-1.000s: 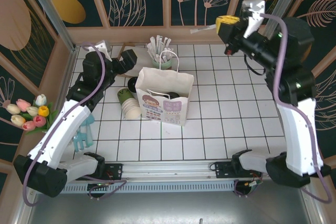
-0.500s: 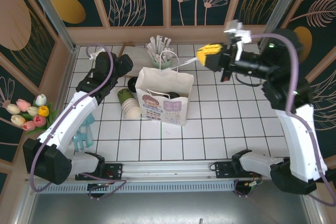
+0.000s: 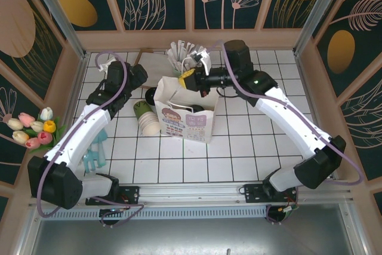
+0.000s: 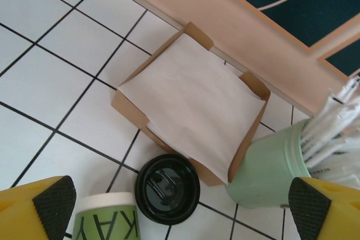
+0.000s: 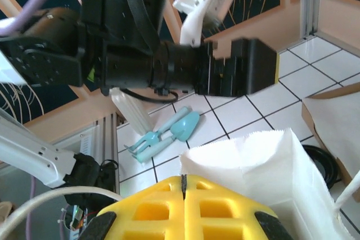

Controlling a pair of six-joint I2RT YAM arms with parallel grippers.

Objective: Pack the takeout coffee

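The takeout coffee (image 4: 167,188) stands upright on the white tiles, and I see its black round lid from above. In the top view the coffee (image 3: 151,95) sits just left of a white paper bag (image 3: 185,110), which stands open. My left gripper (image 4: 188,213) hovers open above the cup, one yellow finger on each side of the frame; from above, the left gripper (image 3: 142,76) is behind the cup. My right gripper (image 5: 183,179) is shut, with a wrapped straw between its fingers. In the top view the right gripper (image 3: 187,79) is at the bag's back rim.
A pale-green straw holder (image 4: 264,167) and a brown tray lined with paper (image 4: 191,96) stand behind the cup. A light-green cup with a cream rim (image 4: 107,217) lies beside it, with stacked cream cups (image 3: 149,125) nearer. A teal fork and spoon (image 5: 166,133) lie far left.
The right arm swung from the back right corner leftward and down to the bag's back rim. The left gripper shifted slightly and now hovers over the cup.
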